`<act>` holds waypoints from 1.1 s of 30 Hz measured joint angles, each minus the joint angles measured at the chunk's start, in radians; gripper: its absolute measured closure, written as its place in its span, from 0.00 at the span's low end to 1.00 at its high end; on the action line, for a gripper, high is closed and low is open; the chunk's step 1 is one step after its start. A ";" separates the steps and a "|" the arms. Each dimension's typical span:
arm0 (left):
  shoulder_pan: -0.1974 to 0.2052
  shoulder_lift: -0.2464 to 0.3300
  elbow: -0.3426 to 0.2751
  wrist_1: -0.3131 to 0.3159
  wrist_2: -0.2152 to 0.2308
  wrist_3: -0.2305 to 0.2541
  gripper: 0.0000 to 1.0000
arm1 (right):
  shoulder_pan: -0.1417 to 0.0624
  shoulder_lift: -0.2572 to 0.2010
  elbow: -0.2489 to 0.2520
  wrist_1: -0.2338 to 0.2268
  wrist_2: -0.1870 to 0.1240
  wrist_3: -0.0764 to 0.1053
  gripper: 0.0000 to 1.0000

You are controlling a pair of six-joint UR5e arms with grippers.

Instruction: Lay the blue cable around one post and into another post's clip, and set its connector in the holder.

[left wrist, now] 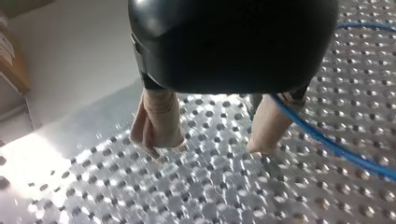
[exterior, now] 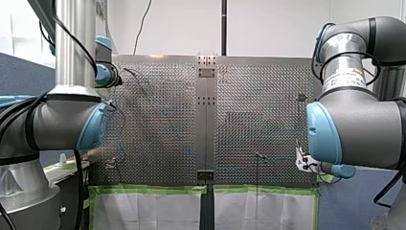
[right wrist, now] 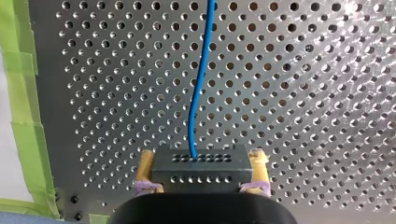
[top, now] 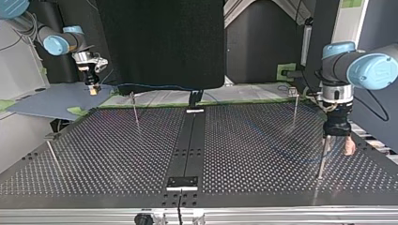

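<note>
Judging risk first: blue cable (right wrist: 198,93) could slip off post (top: 322,157) or drag connector (right wrist: 201,170) askew if pulled too tight (my guess only). Fingers (right wrist: 147,165) of right gripper (right wrist: 203,163) were clamped on connector, above table (right wrist: 303,93) near its edge. Left gripper (left wrist: 209,147) stood wide apart, holding nothing; cable passed just beside one finger, contact unclear.

I see the perforated table (exterior: 163,124) split by a dark centre strip (top: 190,140). In the front view, green tape (exterior: 153,189) borders its near edge, a white sheet (exterior: 148,211) below. In the top view, a black panel (top: 159,42) stands behind it, a blue-grey board (top: 47,103) at the view's left.
</note>
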 joint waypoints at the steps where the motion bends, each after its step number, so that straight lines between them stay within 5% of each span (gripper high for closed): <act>1: -0.001 0.003 -0.001 0.000 -0.001 0.001 0.00 | 0.000 0.000 0.000 0.000 0.000 0.000 1.00; 33: -0.036 0.122 -0.093 -0.014 -0.003 0.020 0.00 | 0.005 0.000 0.000 0.002 -0.003 0.000 1.00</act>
